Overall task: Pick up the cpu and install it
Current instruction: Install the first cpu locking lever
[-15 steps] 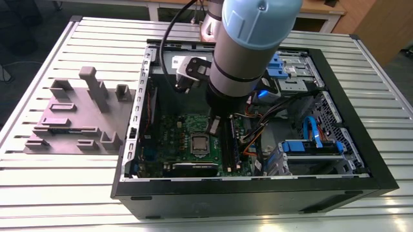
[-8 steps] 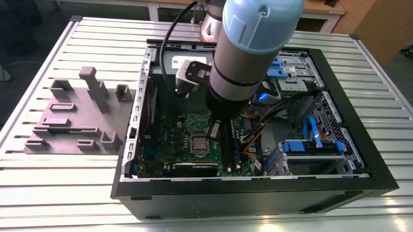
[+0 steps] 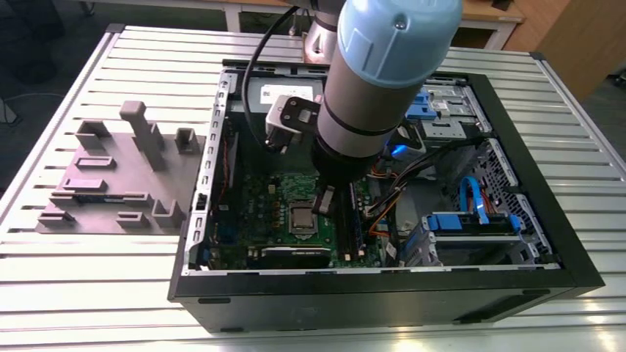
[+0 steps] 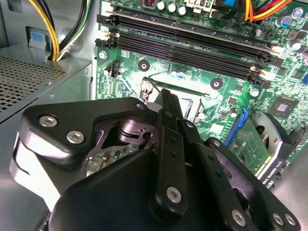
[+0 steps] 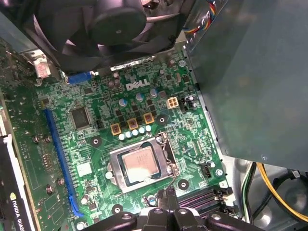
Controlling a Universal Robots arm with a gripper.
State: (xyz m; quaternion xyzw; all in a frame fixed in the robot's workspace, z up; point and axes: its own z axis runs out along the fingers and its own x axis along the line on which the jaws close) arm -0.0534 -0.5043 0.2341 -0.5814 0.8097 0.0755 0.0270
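Observation:
The cpu [image 5: 139, 165] is a small silvery square with a tan rim, lying flat inside the silver frame of the socket on the green motherboard [image 5: 91, 144]. The exterior view shows the cpu [image 3: 303, 217] near the middle of the open computer case. My gripper [image 5: 167, 193] hangs low over the board just beside the socket, on the side of the memory slots [image 4: 192, 43]. Its black fingers are pressed together with nothing between them. In the second wrist view the gripper [image 4: 165, 94] tip points at the socket's edge; in the exterior view the gripper [image 3: 327, 199] stands next to the cpu.
The black case [image 3: 391, 293] walls surround the arm. A cooling fan [image 5: 110, 24] and a grey metal box [image 5: 250, 72] border the board. Coloured cables [image 4: 48, 29], a graphics card [image 3: 289, 257] and blue drive bays [image 3: 470, 220] crowd the case. A grey fixture [image 3: 117, 176] stands on the table at the exterior view's left.

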